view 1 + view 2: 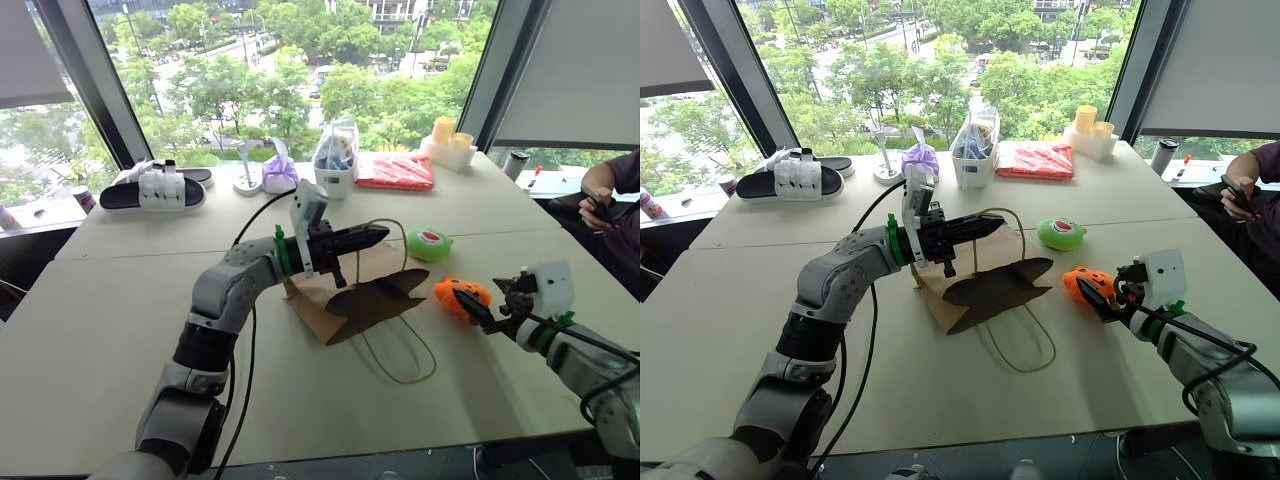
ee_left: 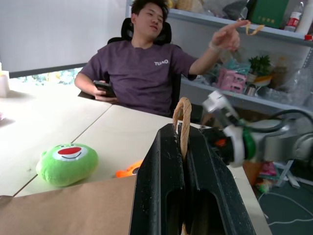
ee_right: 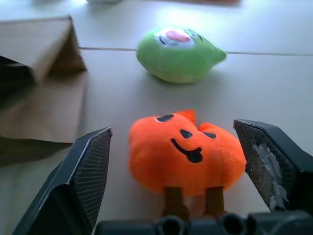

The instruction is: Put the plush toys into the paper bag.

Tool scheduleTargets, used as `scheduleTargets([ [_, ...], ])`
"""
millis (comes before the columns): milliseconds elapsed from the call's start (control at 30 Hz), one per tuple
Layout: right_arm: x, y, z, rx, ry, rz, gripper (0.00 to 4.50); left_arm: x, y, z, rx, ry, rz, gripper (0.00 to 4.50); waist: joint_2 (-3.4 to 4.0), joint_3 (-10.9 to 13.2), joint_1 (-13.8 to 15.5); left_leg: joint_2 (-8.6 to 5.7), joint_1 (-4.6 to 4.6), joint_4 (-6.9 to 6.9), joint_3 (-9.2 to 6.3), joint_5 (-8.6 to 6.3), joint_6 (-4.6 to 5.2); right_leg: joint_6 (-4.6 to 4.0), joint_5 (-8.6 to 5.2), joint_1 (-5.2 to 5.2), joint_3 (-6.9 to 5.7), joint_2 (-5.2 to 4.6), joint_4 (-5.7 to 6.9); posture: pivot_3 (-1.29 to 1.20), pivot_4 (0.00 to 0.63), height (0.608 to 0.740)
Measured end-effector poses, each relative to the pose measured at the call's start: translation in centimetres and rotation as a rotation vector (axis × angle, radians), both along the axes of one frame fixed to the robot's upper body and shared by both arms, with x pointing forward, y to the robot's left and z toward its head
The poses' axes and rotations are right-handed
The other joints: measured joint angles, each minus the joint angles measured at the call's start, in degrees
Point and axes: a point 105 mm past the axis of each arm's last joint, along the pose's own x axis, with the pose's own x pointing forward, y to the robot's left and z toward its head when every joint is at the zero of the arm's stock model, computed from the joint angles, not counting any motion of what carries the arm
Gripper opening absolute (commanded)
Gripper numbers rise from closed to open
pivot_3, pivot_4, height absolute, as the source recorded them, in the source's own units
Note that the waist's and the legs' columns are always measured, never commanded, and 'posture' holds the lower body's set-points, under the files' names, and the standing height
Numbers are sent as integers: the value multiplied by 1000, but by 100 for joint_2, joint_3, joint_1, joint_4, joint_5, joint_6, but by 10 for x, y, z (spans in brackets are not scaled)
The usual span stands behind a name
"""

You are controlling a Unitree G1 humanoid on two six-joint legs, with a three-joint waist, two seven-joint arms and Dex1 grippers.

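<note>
**Left claw pinches the bag's cord, right claw gapes around the pumpkin**

I'm looking at my left gripper (image 1: 372, 238) over the middle of the table (image 1: 120, 300), and its two black fingers are pressed together on a tan cord handle (image 2: 183, 120) of the paper bag (image 1: 355, 295). In the left wrist view the cord loops up right out of the seam between the fingers, so that's a firm clamp on the handle. The bag itself lies beneath that claw with its dark mouth facing toward three o'clock, and its second cord handle (image 1: 400, 355) trails loose on the tabletop toward six.

Over on my right side, the right gripper (image 3: 181, 161) has its fingers spread wide apart. The orange pumpkin toy (image 3: 186, 154) sits between them on the table, face up, and I see a gap only on its left side. From the head camera the pumpkin is at about three o'clock from the bag's mouth, just beside it.

The green plush toy (image 1: 429, 243) rests at roughly twelve o'clock from the pumpkin, near the bag's far corner, untouched.

A person (image 2: 142, 73) sits at the right side of the table holding a phone.
</note>
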Motion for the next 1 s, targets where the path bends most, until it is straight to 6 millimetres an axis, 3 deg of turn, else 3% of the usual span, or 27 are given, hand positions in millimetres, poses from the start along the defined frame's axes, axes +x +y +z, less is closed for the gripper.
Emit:
scheduleTargets([
  [133,22,-2,-18,-41,51,-5,4452,-1,0,-3,6,1,9,0,0,0,9,-1,-1,0,-6,3,-5,0,0,0,0,-1,-3,0,150,740],
  [167,26,-2,-18,-55,53,-2,4221,0,1,-5,9,8,19,0,0,0,8,-1,-1,0,-7,3,-6,0,0,2,0,-2,-5,0,150,740],
  [267,35,-4,-19,-83,58,-11,3183,2,4,-9,14,18,41,0,-1,0,12,-1,-1,3,-9,3,-5,0,0,5,0,-1,-6,0,150,740],
  [433,36,-5,-18,-97,56,-14,810,3,6,-7,14,0,65,0,-1,0,25,-2,0,6,-12,2,-4,0,1,11,-1,-2,-7,0,150,740],
  [500,35,-4,-17,-98,54,-12,221,3,6,-6,9,-6,68,0,-1,0,25,-2,0,6,-13,2,-4,0,1,11,-1,-2,-7,0,150,740],
  [633,23,-10,-10,-68,33,-25,192,6,5,-7,-6,0,72,0,0,0,79,-4,-3,6,-15,3,-4,1,0,6,-1,-3,-8,0,150,740],
  [733,-5,-6,20,31,-32,32,192,14,7,-4,-32,16,92,0,10,3,153,-3,-17,4,-16,2,-3,1,0,-8,0,-4,-8,0,150,740],
  [800,-31,15,54,67,-101,163,192,20,11,0,-54,25,112,0,11,3,149,-3,-17,3,-20,1,-2,1,0,-6,-2,-2,-10,0,150,740],
  [867,-55,38,73,64,-118,294,192,21,11,4,-74,27,106,0,3,3,138,-1,-7,3,-21,-3,5,1,0,7,-4,1,-16,0,150,740],
  [933,-71,65,69,98,-68,403,192,19,7,5,-87,33,75,0,-9,1,130,3,0,4,-18,-4,6,1,0,16,-5,2,-18,0,150,740],
  [1000,-74,83,61,145,-28,456,192,19,4,5,-94,44,57,0,-9,2,128,3,0,6,-14,-4,6,1,0,15,-4,-1,-17,0,150,740],
])
